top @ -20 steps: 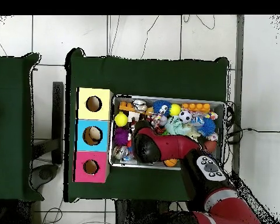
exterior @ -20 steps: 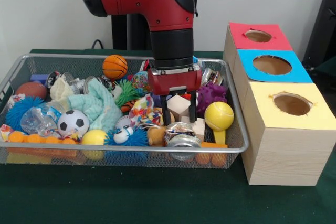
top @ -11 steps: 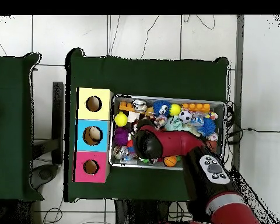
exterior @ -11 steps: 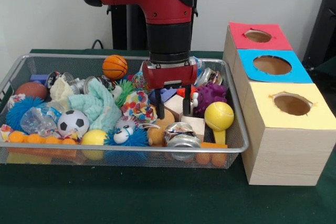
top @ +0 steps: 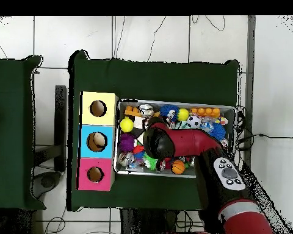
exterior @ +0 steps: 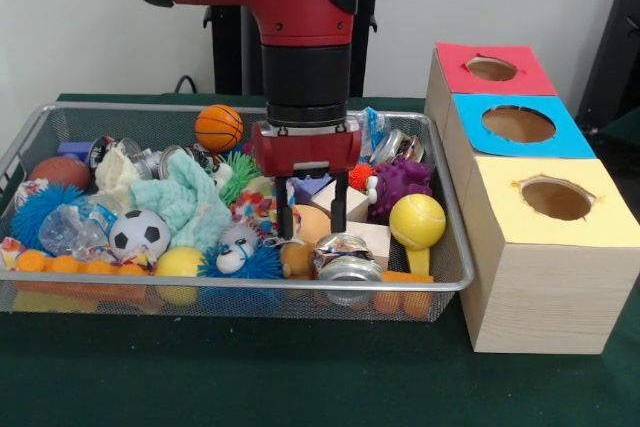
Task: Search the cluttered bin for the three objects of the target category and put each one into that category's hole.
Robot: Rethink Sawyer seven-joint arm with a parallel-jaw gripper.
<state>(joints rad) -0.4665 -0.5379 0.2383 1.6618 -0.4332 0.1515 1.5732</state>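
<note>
My gripper hangs open low over the middle of the wire bin, one black finger on each side of a tan soft toy. A wooden block lies just behind the right finger. Close by are a purple plush, a yellow ball, a crushed metal can and a basketball. Right of the bin stand the red, blue and yellow hole boxes. In the overhead view the arm hides the gripper.
The bin also holds a soccer ball, a teal cloth, a blue spiky ball, a yellow ball and a row of orange balls. From above, the boxes line the bin's left side.
In the front view the gripper has slid left across the bin, from over the wooden blocks to the tan toy. It has stayed open and empty.
</note>
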